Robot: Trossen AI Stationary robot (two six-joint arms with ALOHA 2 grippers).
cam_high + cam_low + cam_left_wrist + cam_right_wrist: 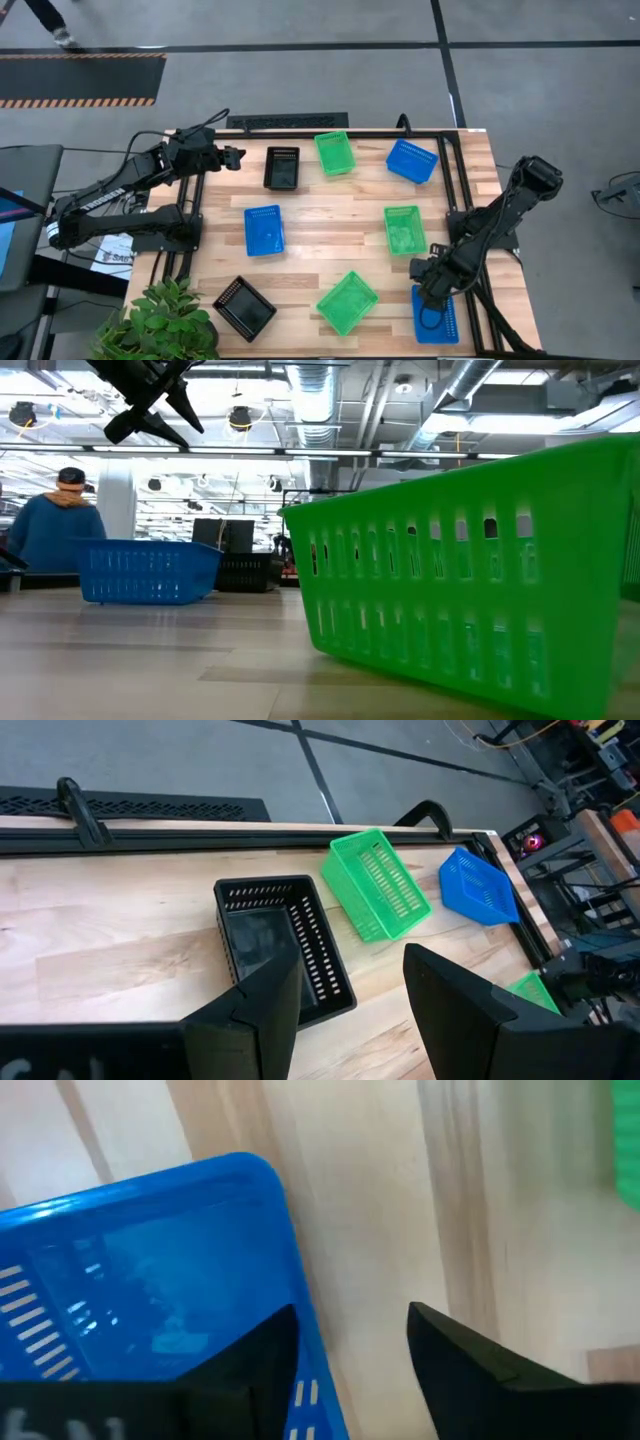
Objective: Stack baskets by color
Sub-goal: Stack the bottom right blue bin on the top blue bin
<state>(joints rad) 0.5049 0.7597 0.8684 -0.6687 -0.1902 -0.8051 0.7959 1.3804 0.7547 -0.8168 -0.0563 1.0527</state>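
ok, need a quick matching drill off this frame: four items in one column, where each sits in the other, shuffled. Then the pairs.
Items:
1. right gripper
2. left gripper
3. green basket nearest the plant
4. black basket at the near left corner

Places:
A. beside the potted plant
B. low over the blue basket at the near right corner, jaws straddling its wall
C. raised at the far left, next to the far black basket
D. near edge, middle of the table

Pairs: 1-B, 2-C, 3-D, 4-A
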